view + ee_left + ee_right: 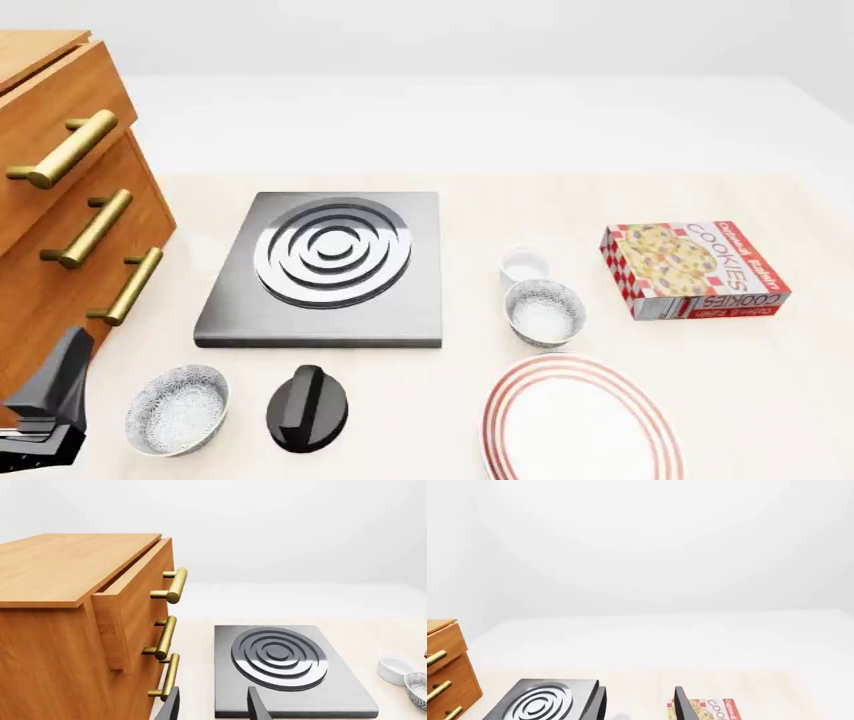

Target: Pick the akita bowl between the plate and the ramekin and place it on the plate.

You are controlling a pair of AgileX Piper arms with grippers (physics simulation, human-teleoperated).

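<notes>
L arm (51, 400): dark grey, angular | tool fingers (257, 707): flat dark blades

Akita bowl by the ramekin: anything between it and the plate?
Nothing visible. In the front view the akita bowl sits directly behind the plate, ramekin on its far side. The cookie box stands off to the right.

On the table (747, 380), the akita bowl (543, 311) sits between the ramekin (525, 267) behind it and the plate (581, 420) in front, with a cookie box (691, 270) to its right and a stove plate (330, 265) to its left.
</notes>
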